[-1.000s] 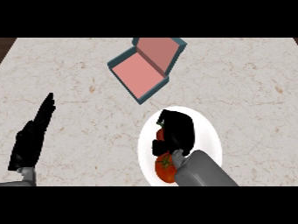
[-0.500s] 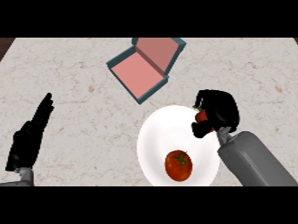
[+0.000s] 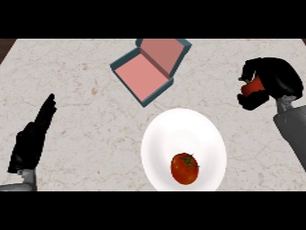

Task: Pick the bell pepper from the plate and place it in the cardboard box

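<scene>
Looking down from the head view, I see no writing or label on anything. My right hand (image 3: 268, 83) is well off the white plate (image 3: 156, 148), up and to the plate's right over the marbled counter (image 3: 76, 90), with its fingers curled round a small red thing (image 3: 250, 88). A good-sized patch of red shows between the black fingers, so I take it for the bell pepper but cannot tell its long axis or which way it points. A second red item, round with a green stem (image 3: 184, 168), lies on the plate's lower half, its stem end turned toward the upper right; it looks more like a tomato than a pepper. It sits well apart from my right hand, below and to the left of it. The cardboard box (image 3: 148, 69) lies open beyond the plate's upper left, its pink inside showing, clear of the plate's rim. My left hand (image 3: 32, 137) rests far to the plate's left, fingers straight and pointing up, holding nothing.
</scene>
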Controlling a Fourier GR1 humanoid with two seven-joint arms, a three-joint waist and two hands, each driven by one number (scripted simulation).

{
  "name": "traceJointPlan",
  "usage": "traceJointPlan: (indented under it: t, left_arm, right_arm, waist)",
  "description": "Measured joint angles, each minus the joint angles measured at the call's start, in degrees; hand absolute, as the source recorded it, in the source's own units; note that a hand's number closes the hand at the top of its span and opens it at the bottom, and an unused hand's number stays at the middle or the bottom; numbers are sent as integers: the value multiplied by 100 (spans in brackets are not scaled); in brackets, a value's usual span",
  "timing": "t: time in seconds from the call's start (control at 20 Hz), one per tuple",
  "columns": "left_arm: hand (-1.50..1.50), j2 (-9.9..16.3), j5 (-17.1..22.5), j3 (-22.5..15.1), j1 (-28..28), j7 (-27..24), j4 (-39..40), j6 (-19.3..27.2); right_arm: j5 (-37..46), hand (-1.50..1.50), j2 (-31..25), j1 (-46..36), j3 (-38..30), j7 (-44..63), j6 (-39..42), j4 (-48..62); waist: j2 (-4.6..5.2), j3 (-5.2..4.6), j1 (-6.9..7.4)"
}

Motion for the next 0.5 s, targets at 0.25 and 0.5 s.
traceJointPlan:
  t: [0.25,0.5]
  left_arm:
    - [0,-35,-40,-6,84,-87,9,38]
    - [0,-49,-56,-3,55,-131,50,25]
  right_arm:
    - [-777,150,269,-286,-527,-603,-111,-435]
    - [-1377,150,540,-708,-843,-894,97,-720]
  waist:
    - [-15,0,-2]
    - [-14,-1,6]
